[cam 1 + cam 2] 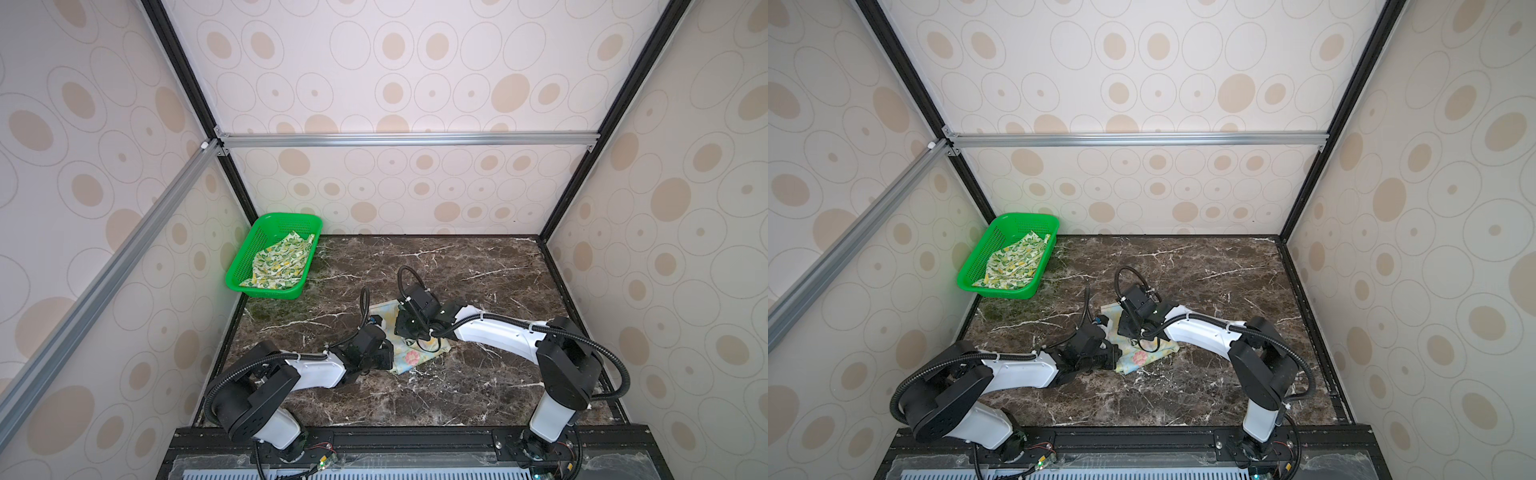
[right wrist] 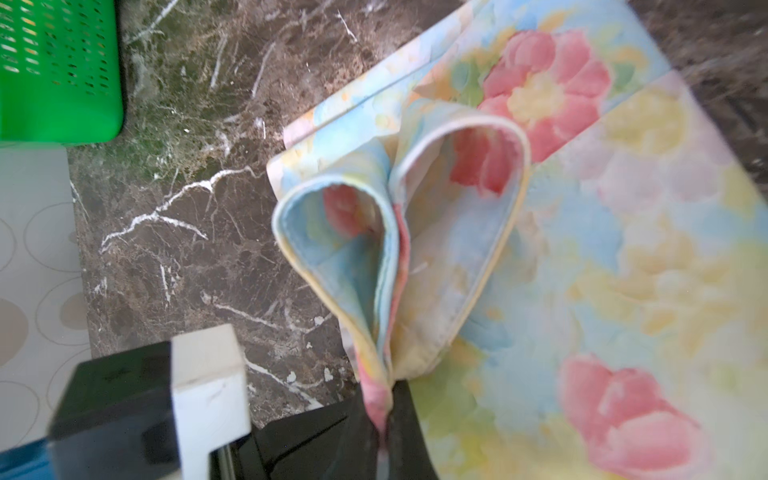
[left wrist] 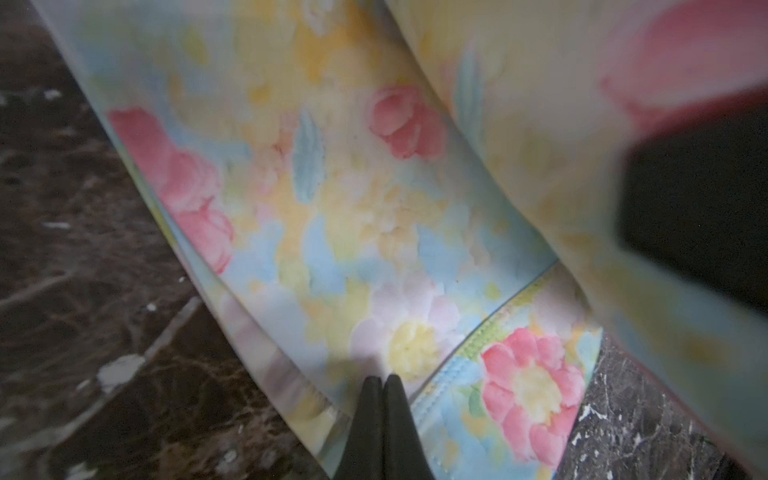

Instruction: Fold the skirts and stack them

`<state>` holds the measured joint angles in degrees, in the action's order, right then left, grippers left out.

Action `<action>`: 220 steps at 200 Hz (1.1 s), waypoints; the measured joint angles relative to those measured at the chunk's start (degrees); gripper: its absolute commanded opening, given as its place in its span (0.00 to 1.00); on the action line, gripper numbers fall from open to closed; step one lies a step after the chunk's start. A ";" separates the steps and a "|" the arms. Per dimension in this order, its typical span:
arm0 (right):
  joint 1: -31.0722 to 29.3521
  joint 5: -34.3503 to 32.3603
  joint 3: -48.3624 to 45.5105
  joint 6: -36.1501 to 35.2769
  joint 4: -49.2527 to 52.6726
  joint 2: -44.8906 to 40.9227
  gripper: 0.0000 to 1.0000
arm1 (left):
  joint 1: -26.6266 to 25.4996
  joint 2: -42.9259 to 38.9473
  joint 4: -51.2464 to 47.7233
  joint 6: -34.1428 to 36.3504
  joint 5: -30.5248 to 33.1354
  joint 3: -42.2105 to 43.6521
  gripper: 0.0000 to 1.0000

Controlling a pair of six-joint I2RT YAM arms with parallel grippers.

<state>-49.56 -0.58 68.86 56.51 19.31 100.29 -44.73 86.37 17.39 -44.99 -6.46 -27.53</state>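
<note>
Top views high, looking down; wrist views close on floral skirt [image 3: 374, 208]

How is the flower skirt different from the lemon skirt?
The flower skirt has pink flowers on blue and yellow; the lemon skirt has yellow lemons and green leaves on cream. The flower skirt lies on the marble table; the lemon skirt sits in the green basket. The right gripper pinches the flower skirt; nothing touches the lemon skirt. Both are thin printed cloth.
</note>
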 measured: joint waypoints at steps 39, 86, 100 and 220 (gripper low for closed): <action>-0.04 0.57 0.00 -0.09 -1.18 1.55 0.00 | 0.00 0.00 0.24 -0.24 0.00 0.13 0.00; -0.20 0.79 0.74 -2.40 -1.18 3.48 0.00 | 0.00 -0.02 0.70 -0.26 0.04 0.39 0.00; -0.26 0.83 0.81 -2.89 -1.38 3.93 0.00 | 0.00 -0.13 0.92 -0.28 0.04 0.57 0.00; -0.31 0.15 3.78 -5.07 -2.29 8.35 0.10 | 0.00 -1.31 1.36 -0.94 0.17 1.79 0.00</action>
<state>-49.87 -0.43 72.64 51.44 17.02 108.64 -44.73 85.06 18.74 -45.93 -6.28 -25.74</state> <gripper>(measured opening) 0.062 0.047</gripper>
